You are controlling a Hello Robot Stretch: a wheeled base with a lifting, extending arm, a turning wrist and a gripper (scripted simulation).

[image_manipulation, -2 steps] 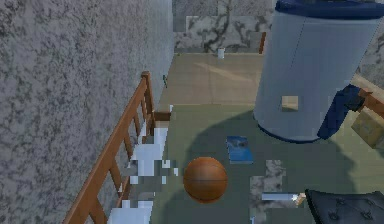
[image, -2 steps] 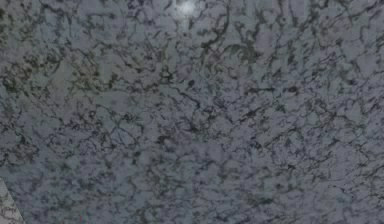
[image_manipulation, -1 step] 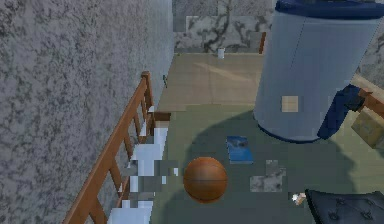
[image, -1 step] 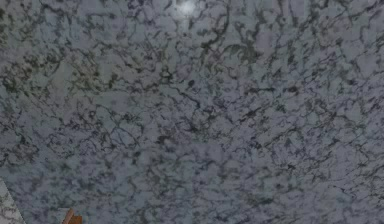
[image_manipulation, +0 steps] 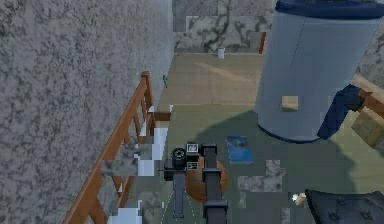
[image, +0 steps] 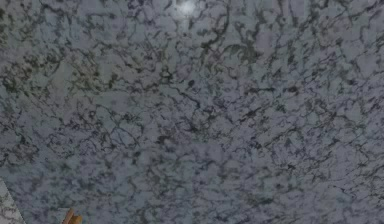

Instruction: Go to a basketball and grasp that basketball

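The forward view faces a grey stone-patterned wall (image: pixel 200 110) laced with dark veins, seen close up. The arm side view takes in the dark square arm (image_manipulation: pixel 213 195) and its tool (image_manipulation: pixel 178 162). Whether the tool's fingers are spread or pressed together cannot be told, nor whether it holds anything. An orange-brown round ball (image_manipulation: pixel 224 176) lies just behind the arm on a dull olive surface (image_manipulation: pixel 200 125). A brown wooden railing (image_manipulation: pixel 125 150) runs along the left. A flat blue square (image_manipulation: pixel 240 148) lies near the ball, and a tall blue-grey cylinder with a dark top (image_manipulation: pixel 310 70) stands at the right.
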